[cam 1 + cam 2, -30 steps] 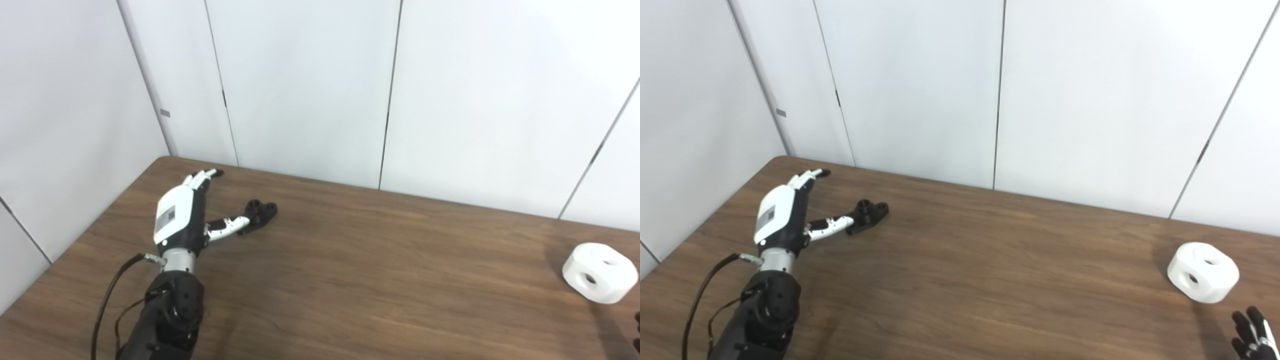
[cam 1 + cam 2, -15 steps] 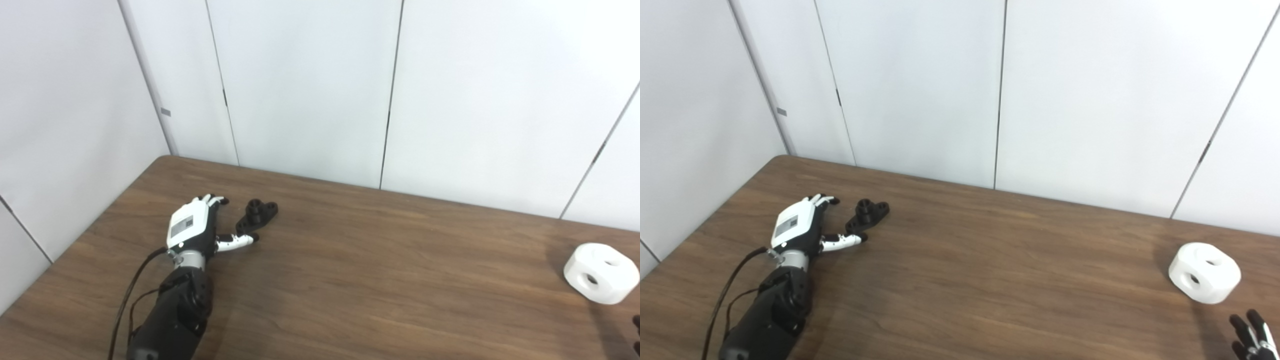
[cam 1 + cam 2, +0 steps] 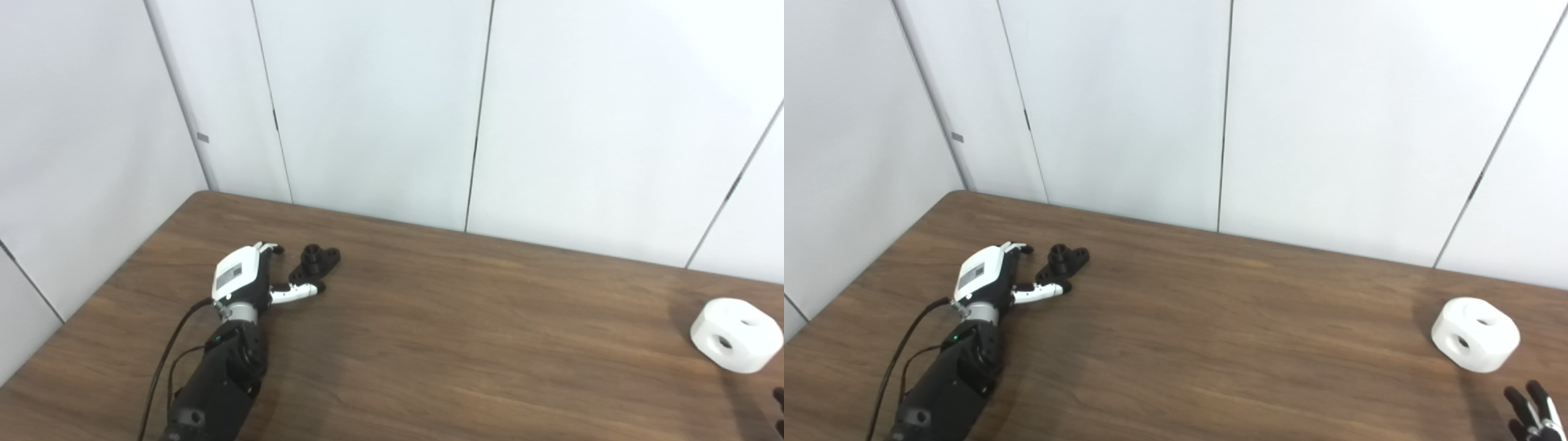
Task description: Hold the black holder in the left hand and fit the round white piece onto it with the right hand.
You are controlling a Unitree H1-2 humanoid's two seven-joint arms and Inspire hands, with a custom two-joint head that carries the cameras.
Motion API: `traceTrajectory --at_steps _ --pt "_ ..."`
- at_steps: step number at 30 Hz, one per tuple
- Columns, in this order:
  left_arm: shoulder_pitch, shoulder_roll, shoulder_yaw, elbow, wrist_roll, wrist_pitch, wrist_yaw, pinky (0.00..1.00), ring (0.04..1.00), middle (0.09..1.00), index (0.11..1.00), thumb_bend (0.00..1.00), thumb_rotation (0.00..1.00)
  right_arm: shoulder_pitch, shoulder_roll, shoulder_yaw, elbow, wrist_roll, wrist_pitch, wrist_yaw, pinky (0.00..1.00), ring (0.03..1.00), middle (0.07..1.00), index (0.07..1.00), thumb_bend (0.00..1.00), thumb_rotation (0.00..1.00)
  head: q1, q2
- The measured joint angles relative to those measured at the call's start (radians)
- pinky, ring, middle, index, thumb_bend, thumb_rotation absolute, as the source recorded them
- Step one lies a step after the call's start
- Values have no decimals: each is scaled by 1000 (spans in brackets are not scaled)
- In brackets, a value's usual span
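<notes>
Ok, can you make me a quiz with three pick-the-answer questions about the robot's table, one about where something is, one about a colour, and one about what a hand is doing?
1. Where is the white piece?
A. by the left hand
B. far on the right of the table
C. on the holder

2. What colour is the holder?
A. black
B. red
C. white

3. What is the left hand doing?
A. lifting the holder up
B. holding the white piece
C. lying open beside the holder, which is on the table

Answers:
1 B, it sits alone near the right edge, close to the right hand.
2 A, it is dark all over against the brown wood.
3 C, the fingers are spread and not closed round the holder.
</notes>
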Motion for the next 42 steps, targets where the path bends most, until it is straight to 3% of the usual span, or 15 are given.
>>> traceTrajectory --at_steps 13,27,39,42 --pt "-28 -4 -15 29 -48 -4 35 993 960 907 706 879 353 7 4 0 -9 2 1 0 1000 1000 941 1000 592 1000 -5 12" --pt "-25 -8 -33 31 -59 -14 68 987 947 865 621 906 268 16 9 1 -21 -8 0 -1 1000 1000 936 1000 592 1000 -9 29" --pt "-12 -7 -42 29 -60 -39 75 1000 962 891 614 922 257 21 10 2 -27 -10 1 -1 1000 997 933 1000 624 1000 -14 46" --pt "-12 -7 -47 29 -60 -40 76 1000 961 894 617 913 215 23 10 2 -28 -13 7 -1 1000 1000 931 1000 629 1000 -17 48"
